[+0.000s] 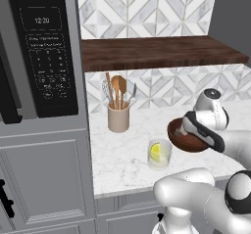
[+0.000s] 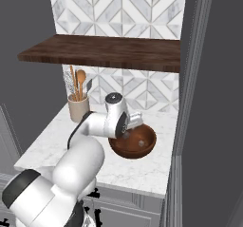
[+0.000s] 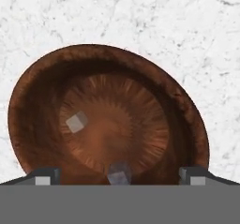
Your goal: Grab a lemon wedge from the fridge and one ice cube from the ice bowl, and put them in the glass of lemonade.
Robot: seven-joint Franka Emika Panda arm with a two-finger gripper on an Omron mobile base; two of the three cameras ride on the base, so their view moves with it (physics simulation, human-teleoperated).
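The dark brown wooden ice bowl [image 3: 42, 101] lies on the marble counter, right under my hand. Two ice cubes rest in it: one left of centre [image 3: 76, 123], one at the near edge [image 3: 119, 171] between my fingertips. My gripper [image 3: 119, 178] is open, its tips wide apart just above the bowl and holding nothing. From the sides, the gripper [image 1: 188, 130] [image 2: 126, 133] hangs over the ice bowl [image 1: 179, 141] [image 2: 142, 147]. Left of the bowl stands the glass of lemonade [image 1: 160, 154] with the yellow-green lemon wedge [image 1: 155, 152] inside.
A beige utensil crock [image 1: 118, 118] [image 2: 78, 108] stands at the back of the counter under a dark wooden shelf [image 1: 162, 52]. A black microwave [image 1: 46, 57] sits in the cabinet on the left. The tall dark grey fridge [image 2: 213, 102] borders the counter on the right.
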